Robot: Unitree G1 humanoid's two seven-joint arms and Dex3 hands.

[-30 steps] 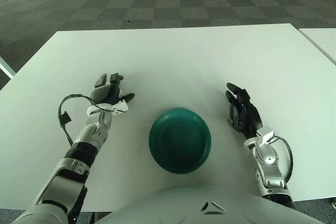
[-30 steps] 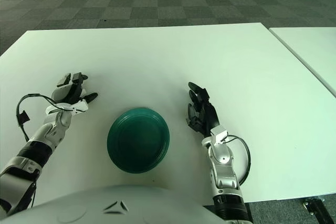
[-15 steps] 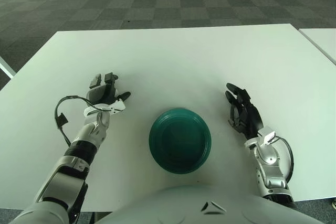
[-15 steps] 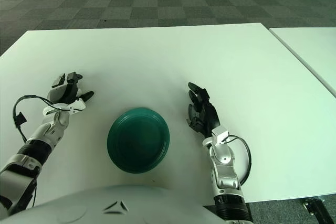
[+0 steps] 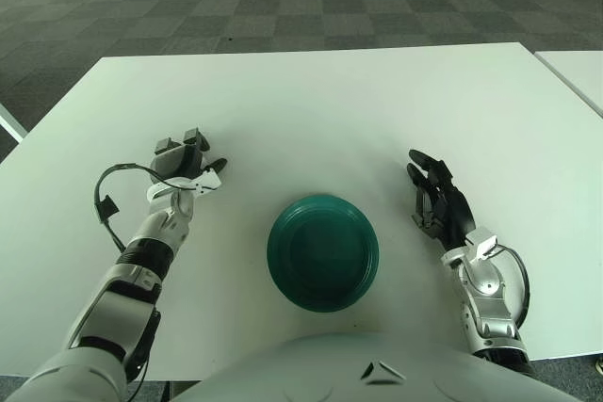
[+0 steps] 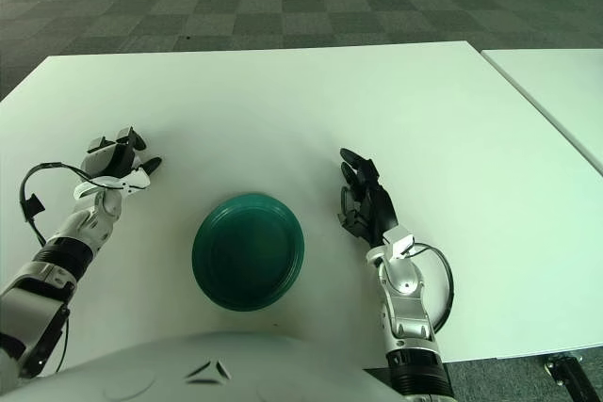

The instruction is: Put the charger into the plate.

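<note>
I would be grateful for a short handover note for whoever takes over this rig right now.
Left hand: over the white table, to the left of the green plate and apart from it. I cannot tell whether it holds anything.
Right hand: idle to the right of the plate, fingers spread, holding nothing.
Charger: I cannot make it out in either view. It may be hidden in the left hand.
Done: nothing confirmed, as no charger shows in the plate.
Left: find the charger, probably checking the left hand first, and set it in the plate.
</note>
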